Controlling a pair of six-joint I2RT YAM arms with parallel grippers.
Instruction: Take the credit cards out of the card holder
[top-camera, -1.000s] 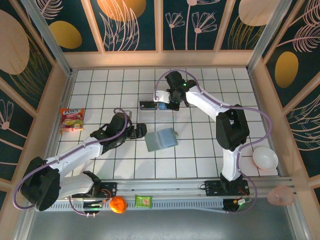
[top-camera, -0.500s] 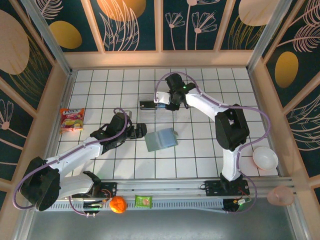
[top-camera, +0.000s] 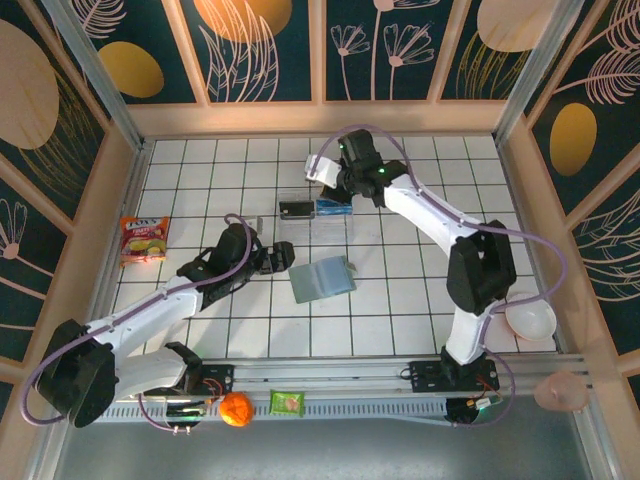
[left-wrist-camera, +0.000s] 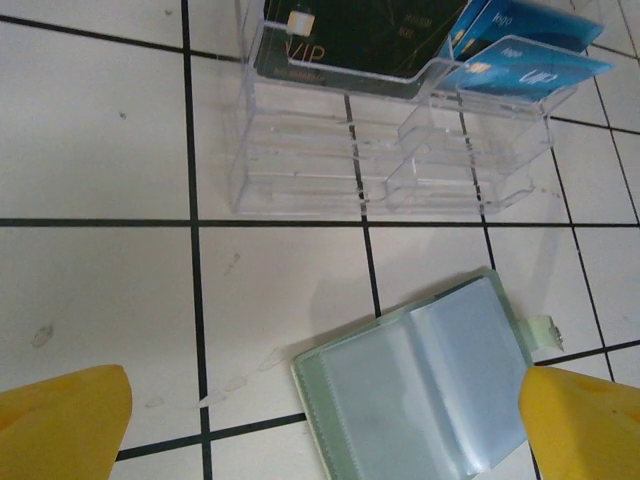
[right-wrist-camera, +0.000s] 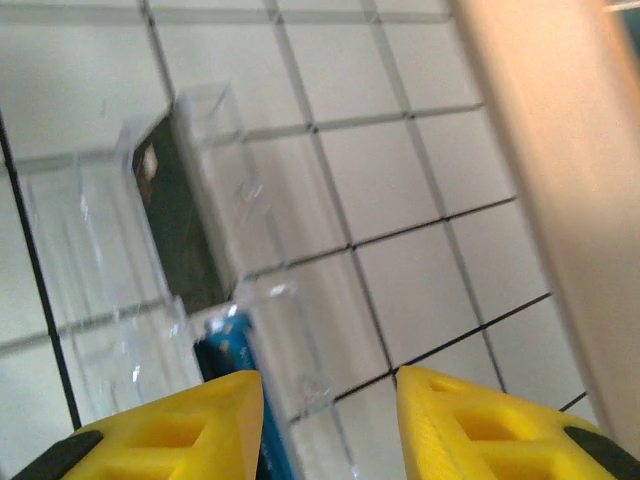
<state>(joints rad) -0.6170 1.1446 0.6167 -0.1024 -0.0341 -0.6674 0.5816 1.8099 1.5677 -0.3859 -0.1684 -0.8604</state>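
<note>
We see the tiled table (top-camera: 400, 300), a clear tray (left-wrist-camera: 300, 170) above centre and the holder (top-camera: 322, 278) lying open mid-frame. The left wrist view cuts off its lower edge, and the pockets in view look empty. A dark card (left-wrist-camera: 350, 35) and blue cards (left-wrist-camera: 530, 60) stand in the tray, tops cropped. The left gripper (top-camera: 278, 258), left of the holder, gapes wide and empty. The right gripper (right-wrist-camera: 330, 400), blurred over the tray, is parted and empty.
</note>
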